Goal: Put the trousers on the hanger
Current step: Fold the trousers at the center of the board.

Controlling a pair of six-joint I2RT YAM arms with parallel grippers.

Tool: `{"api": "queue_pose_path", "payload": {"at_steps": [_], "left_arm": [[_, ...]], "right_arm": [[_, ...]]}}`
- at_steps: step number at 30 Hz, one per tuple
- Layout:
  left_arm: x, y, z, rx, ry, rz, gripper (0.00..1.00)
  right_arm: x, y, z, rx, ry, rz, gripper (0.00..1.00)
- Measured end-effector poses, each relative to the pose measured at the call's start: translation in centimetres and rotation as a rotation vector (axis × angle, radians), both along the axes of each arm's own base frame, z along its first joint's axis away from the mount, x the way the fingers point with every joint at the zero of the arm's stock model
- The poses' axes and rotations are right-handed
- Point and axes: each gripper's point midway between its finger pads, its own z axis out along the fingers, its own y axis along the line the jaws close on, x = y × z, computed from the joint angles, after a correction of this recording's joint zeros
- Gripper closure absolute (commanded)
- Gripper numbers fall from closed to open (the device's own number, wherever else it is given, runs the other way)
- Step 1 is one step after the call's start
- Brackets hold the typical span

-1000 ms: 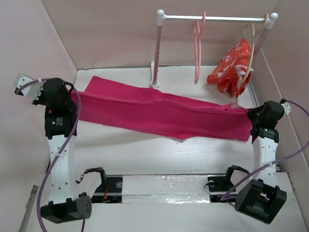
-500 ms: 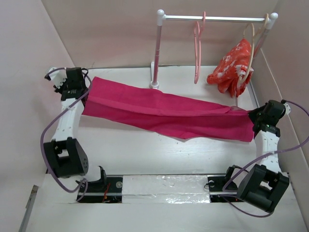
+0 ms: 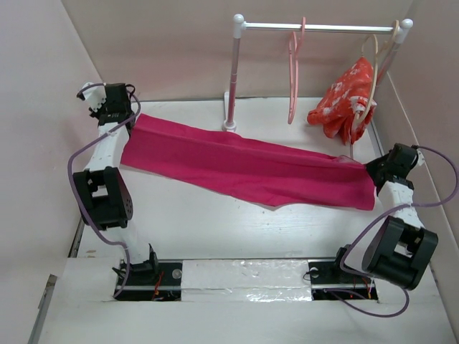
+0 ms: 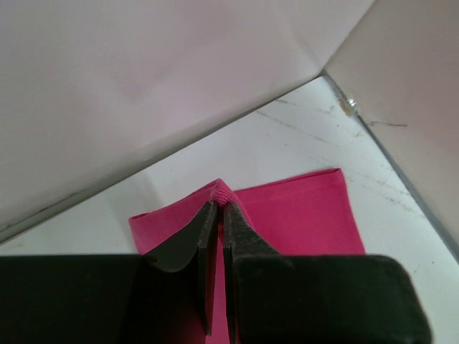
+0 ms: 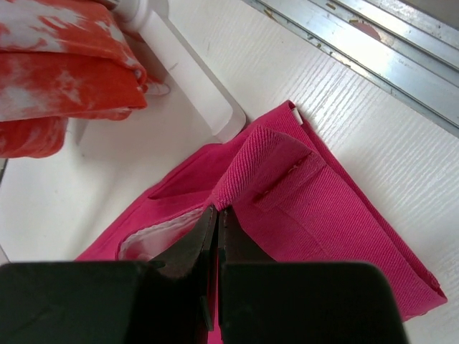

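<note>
The magenta-pink trousers stretch across the table from back left to right, held at both ends. My left gripper is shut on their hem end near the back left corner. At the right side, my right gripper is shut on the waistband, where a belt loop shows. The salmon-pink hanger hangs empty from the rail at the back, well beyond the cloth.
A beige hanger with a red-orange floral garment hangs at the rail's right end. The rail's white post and foot stand just behind the trousers. Walls close in on the left, back and right.
My left arm has swung back and away from the left wall, carrying its end of the trousers further back. The right gripper edged slightly back. The cloth now lies flatter.
</note>
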Motion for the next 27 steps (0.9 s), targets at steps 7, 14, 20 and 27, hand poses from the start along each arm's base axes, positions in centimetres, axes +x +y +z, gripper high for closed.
{"api": "queue_pose_path", "payload": {"at_steps": [7,14,20,27], "left_arm": [[4.6,-1.0,-0.4,0.002,-0.028,-0.044,1.00],[9.3,-1.8,-3.9,-0.007,-0.001,-0.077,1.00],[12.3,-2.6,-7.7,-0.022,0.038,-0.109,0.96],[13.3,-3.2,-9.6,-0.020,0.077,-0.149,0.60]], "right_arm": [[2.1,-0.3,-1.3,-0.003,0.052,0.004,1.00],[4.9,-0.3,-2.9,-0.012,0.112,0.013,1.00],[7.3,-0.5,-3.9,-0.029,0.146,0.029,1.00],[7.6,-0.7,-3.7,-0.040,0.133,0.021,0.63]]}}
